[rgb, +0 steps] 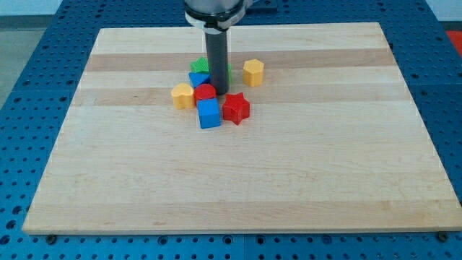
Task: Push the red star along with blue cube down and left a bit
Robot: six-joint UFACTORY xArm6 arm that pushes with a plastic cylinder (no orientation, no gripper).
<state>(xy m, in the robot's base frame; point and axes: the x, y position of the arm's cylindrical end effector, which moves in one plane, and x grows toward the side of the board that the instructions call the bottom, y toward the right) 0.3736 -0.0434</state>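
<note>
The red star (pixel 235 107) lies near the board's middle, touching the right side of the blue cube (pixel 208 113). My tip (pixel 219 92) stands just above them in the view, between the two, right beside a red round block (pixel 205 92). The rod rises from there toward the view's top and hides part of the blocks behind it.
A yellow block (pixel 182 94) sits left of the red round block. A second blue block (pixel 198 79) and a green block (pixel 200 66) lie behind the rod, with a yellow hexagonal block (pixel 253 72) to the right. The wooden board (pixel 238 180) rests on a blue perforated table.
</note>
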